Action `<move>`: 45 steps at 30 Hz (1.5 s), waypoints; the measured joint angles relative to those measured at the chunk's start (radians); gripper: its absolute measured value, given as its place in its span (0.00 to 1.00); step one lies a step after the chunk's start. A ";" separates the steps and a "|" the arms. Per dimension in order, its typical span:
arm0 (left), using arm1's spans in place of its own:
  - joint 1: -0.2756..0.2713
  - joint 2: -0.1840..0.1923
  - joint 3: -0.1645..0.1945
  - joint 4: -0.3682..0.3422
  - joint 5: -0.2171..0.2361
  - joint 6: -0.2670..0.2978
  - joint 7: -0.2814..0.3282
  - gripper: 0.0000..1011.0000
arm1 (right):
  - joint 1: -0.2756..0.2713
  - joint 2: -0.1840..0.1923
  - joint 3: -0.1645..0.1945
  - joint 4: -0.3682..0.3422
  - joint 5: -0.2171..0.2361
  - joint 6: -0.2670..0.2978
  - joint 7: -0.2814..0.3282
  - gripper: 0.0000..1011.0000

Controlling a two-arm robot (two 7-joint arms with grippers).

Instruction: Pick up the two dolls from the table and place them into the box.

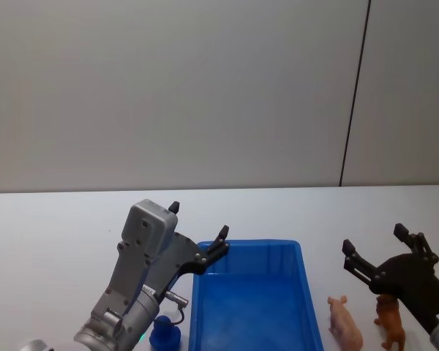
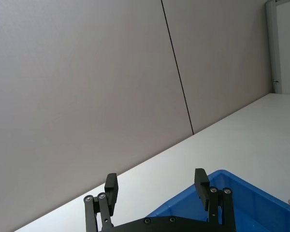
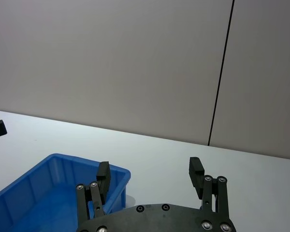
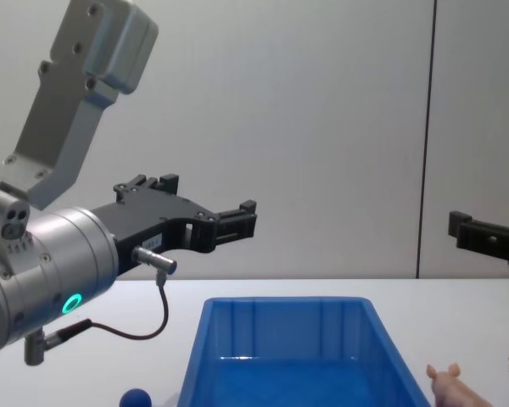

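**Both hands spread above the table, dolls beside the box**

The left hand (image 1: pixel 198 220) hangs in the air over the far left corner of the blue box (image 1: pixel 260 243), and its two black fingers are spread wide with nothing between them. The right hand (image 1: pixel 374 238) is raised on the right side of the box, above the place of the dolls. Its fingers are also spread wide and hold nothing.

The pink pig (image 1: pixel 344 322) stands on the white table (image 1: pixel 58 219), just beside the right wall of the box. The reddish-brown figure (image 1: pixel 390 316) stands close to the pig, on the side away from the box, partly under the right hand. A small blue object with a round knob stands on the table near the left wall of the box, below the left arm.
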 joint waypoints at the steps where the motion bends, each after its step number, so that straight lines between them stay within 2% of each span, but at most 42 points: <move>1: 0.000 0.000 0.000 0.000 0.000 0.000 0.000 0.99 | 0.000 0.000 0.000 0.000 0.000 0.000 0.000 0.99; 45: 0.000 0.000 0.000 0.000 0.000 0.000 0.000 0.99 | 0.000 0.000 0.000 0.000 0.000 0.000 0.001 0.99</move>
